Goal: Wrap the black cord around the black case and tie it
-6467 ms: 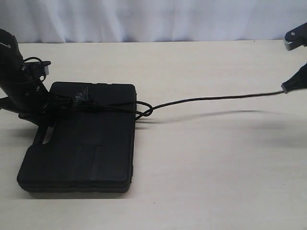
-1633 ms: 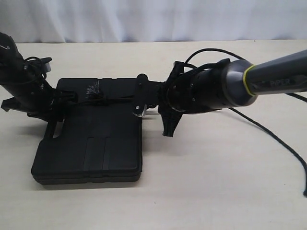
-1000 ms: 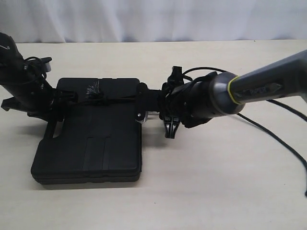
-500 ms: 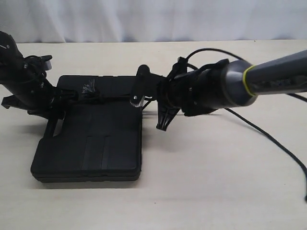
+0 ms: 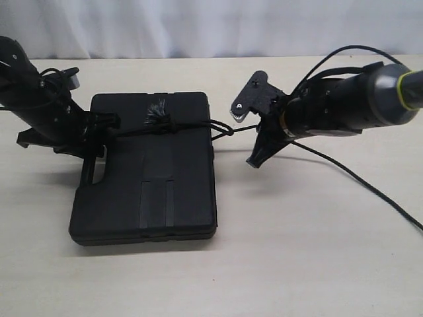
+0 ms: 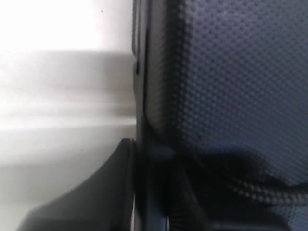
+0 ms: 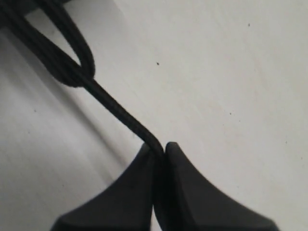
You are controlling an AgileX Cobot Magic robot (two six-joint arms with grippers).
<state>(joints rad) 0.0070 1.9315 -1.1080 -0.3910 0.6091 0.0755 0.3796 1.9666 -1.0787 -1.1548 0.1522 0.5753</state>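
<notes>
The black case (image 5: pixel 145 178) lies flat on the table, left of centre, its handle slot towards my left arm. The black cord (image 5: pixel 192 125) crosses the lid near the far edge, with its fuzzy tuft (image 5: pixel 158 112) on top and a small loop (image 5: pixel 225 129) just off the case's right edge. My left gripper (image 5: pixel 99 129) sits at the case's left edge where the cord reaches the handle. Up close, one of its fingers (image 6: pixel 96 202) lies beside the case's textured lid (image 6: pixel 231 72). My right gripper (image 5: pixel 255 158) is shut on the cord (image 7: pixel 110 103), pinched at the tips (image 7: pixel 160 149).
The cord's free length (image 5: pixel 370 188) trails from the right gripper across the table to the right edge. A thin robot cable (image 5: pixel 344 49) arcs above the right arm. A white curtain (image 5: pixel 211 26) backs the pale table (image 5: pixel 297 264).
My right gripper has moved left, towards the case, and closed on the cord just beyond the small loop. The case and my left gripper have shifted right.
</notes>
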